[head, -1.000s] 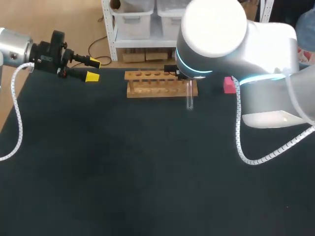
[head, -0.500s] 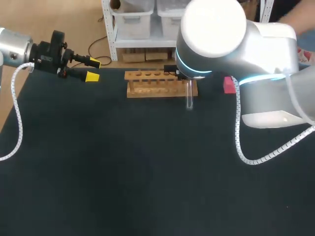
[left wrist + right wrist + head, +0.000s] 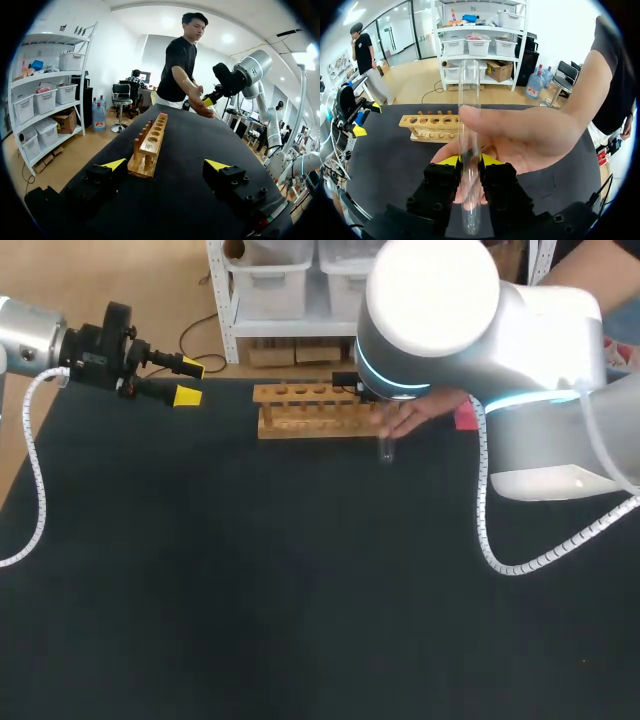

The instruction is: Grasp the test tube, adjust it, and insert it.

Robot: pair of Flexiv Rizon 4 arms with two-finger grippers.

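A clear glass test tube [image 3: 469,125] stands upright between the yellow tips of my right gripper [image 3: 469,161], which is shut on it. A person's hand [image 3: 520,137] reaches over the table and touches the tube with thumb and fingers. In the head view the tube's lower end [image 3: 386,447] hangs just in front of the right end of the wooden rack [image 3: 325,410], with the hand [image 3: 420,412] beside it; my right arm covers the gripper. My left gripper [image 3: 188,381] is open and empty at the table's far left, and the rack [image 3: 150,145] lies ahead of it.
A small pink block [image 3: 466,421] lies to the right of the rack, partly behind the hand. The rack's row of holes [image 3: 434,120] holds no tubes. Dark table [image 3: 250,580] spreads out in front of the rack.
A person's hand has come in from the right and now touches the tube in my right gripper. Neither arm has moved.
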